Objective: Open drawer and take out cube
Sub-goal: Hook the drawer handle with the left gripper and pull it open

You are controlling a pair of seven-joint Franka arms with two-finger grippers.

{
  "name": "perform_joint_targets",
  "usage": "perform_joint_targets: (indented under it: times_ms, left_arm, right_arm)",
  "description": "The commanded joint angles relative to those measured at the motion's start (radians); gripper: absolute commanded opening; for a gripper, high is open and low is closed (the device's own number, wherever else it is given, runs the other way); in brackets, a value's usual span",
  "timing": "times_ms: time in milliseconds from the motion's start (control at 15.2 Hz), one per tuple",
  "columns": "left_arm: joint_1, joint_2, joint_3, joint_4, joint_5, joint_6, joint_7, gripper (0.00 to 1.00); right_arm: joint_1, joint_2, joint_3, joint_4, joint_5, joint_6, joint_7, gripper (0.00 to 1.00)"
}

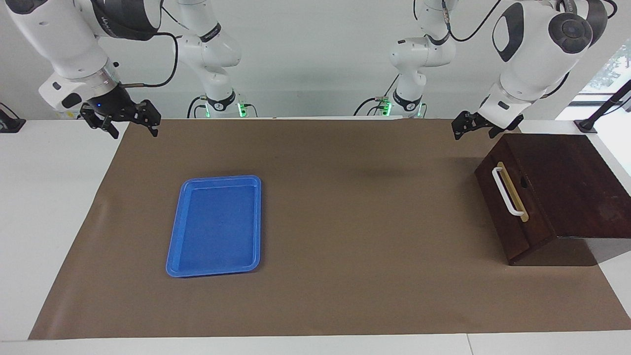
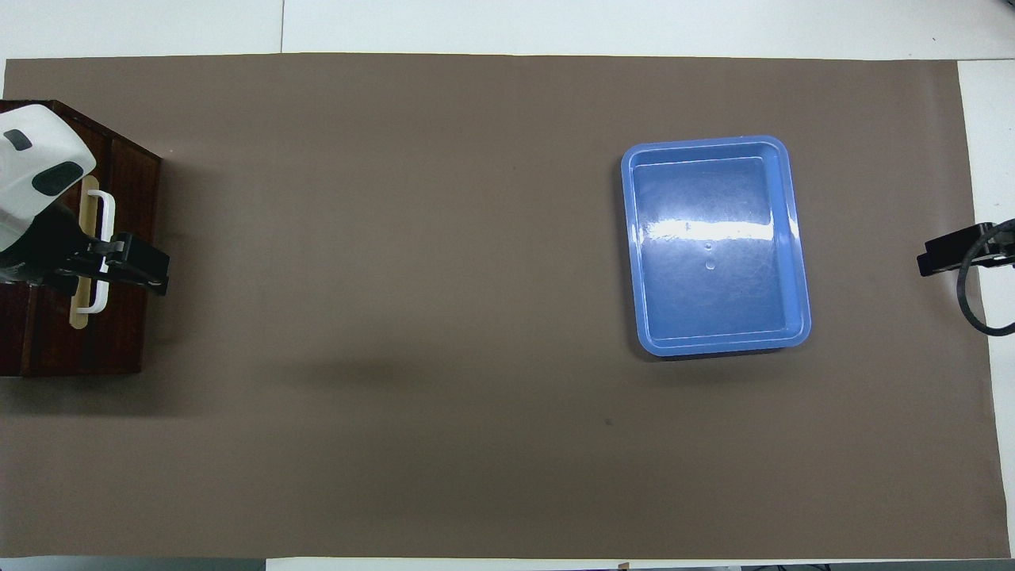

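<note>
A brown mat [image 1: 345,222] covers most of the white counter [image 1: 49,197]. At the left arm's end of the counter stands a dark brown wooden box [image 1: 567,187] whose drawer [image 1: 512,217] is closed, its front flush with the box and facing the middle of the mat. A white bar handle [image 1: 507,191] is mounted on a tan strip [image 1: 516,199] running along the drawer front. The cube is not visible in either view.

Toward the right arm's end of the mat lies a flat blue tray [image 1: 215,226], with nothing in it, well apart from the box.

The left pincer [image 1: 472,125] hangs in the air above the drawer front. In the overhead view it overlaps the handle; in the facing view it is raised and clear of the handle, touching nothing. It holds nothing; its fingers are spread apart.

The right pincer [image 1: 129,120] hangs above the mat's edge at the right arm's end, raised and well apart from the tray. Its fingers are spread apart and hold nothing. In the overhead view only its dark tip shows, at the picture's edge.
</note>
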Motion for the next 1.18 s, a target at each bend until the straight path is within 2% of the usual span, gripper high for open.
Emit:
perform_joint_targets:
  times_ms: [0,131,328,590,656,787,1049,1115]
  left_arm:
    - [-0.015,0.007,0.019,0.022,-0.012,-0.004,0.012,1.00]
    - [-0.015,-0.007,0.019,0.022,-0.011,0.013,0.012,1.00]
    - [-0.015,-0.041,0.015,-0.062,0.034,0.169,0.005,1.00]
    - [-0.016,-0.076,0.010,-0.162,0.032,0.295,-0.204,1.00]
    - [-0.018,-0.082,0.008,-0.200,0.046,0.376,-0.206,1.00]
    - [-0.018,-0.067,0.004,-0.250,0.183,0.453,-0.190,1.00]
    - [-0.033,0.043,0.004,-0.273,0.435,0.536,-0.140,1.00]
    - [-0.033,0.056,0.004,-0.285,0.452,0.564,-0.140,1.00]
  right_arm:
    - [-0.011,-0.016,0.007,-0.013,0.003,-0.010,0.006,1.00]
    - [-0.011,-0.016,0.007,-0.012,0.004,-0.010,0.007,1.00]
    - [-0.011,-0.016,0.007,-0.012,0.004,-0.010,0.007,1.00]
    - [-0.011,-0.016,0.007,-0.012,0.003,-0.010,0.007,1.00]
    - [-0.011,-0.016,0.007,-0.012,0.004,-0.010,0.007,1.00]
    - [-0.011,-0.016,0.007,-0.012,0.003,-0.010,0.007,1.00]
    - [-0.011,-0.016,0.007,-0.013,0.003,-0.012,0.007,1.00]
    - [-0.011,-0.017,0.007,-0.013,0.004,-0.012,0.007,1.00]
